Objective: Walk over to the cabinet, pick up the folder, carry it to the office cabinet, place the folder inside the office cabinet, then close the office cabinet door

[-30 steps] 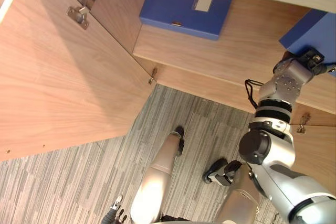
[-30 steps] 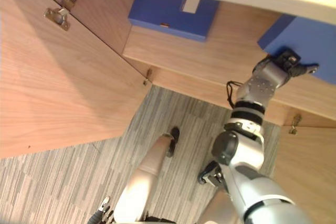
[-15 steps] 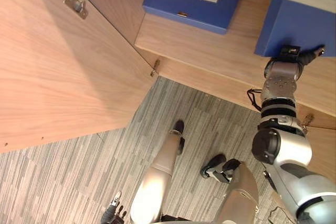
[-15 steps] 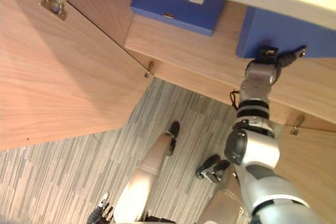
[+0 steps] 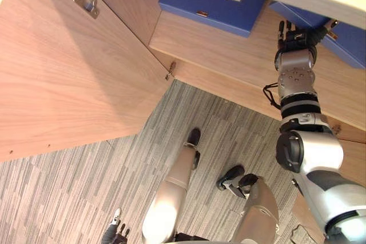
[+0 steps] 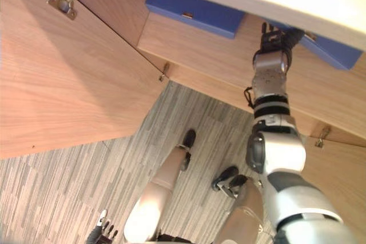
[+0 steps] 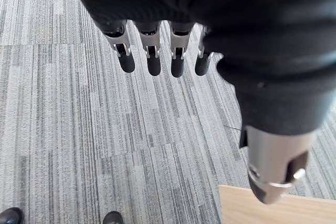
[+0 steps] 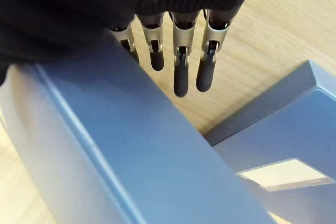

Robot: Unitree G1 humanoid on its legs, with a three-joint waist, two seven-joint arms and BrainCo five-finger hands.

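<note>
The blue folder (image 5: 345,43) lies on the wooden shelf (image 5: 229,55) inside the open office cabinet, at the right. My right hand (image 5: 295,39) reaches up to the folder's near left edge, fingers straight and thumb stretched towards it. In the right wrist view the fingers (image 8: 181,77) point past the folder (image 8: 131,145), which lies under the hand, towards the bare shelf; nothing is curled round it. My left hand (image 7: 153,59) hangs open over the carpet, low at my left side.
A second blue folder (image 5: 211,7) with a white label lies further left on the same shelf. The cabinet's left door (image 5: 63,84) stands wide open, its hinge (image 5: 88,1) showing. Part of the right door (image 6: 337,164) shows lower right. Grey striped carpet (image 5: 86,198) lies below.
My right hand has gone from curled on the folder to straight fingers. The folder, upright against the hand half a second ago, now lies flatter on the shelf. The view has shifted slightly.
</note>
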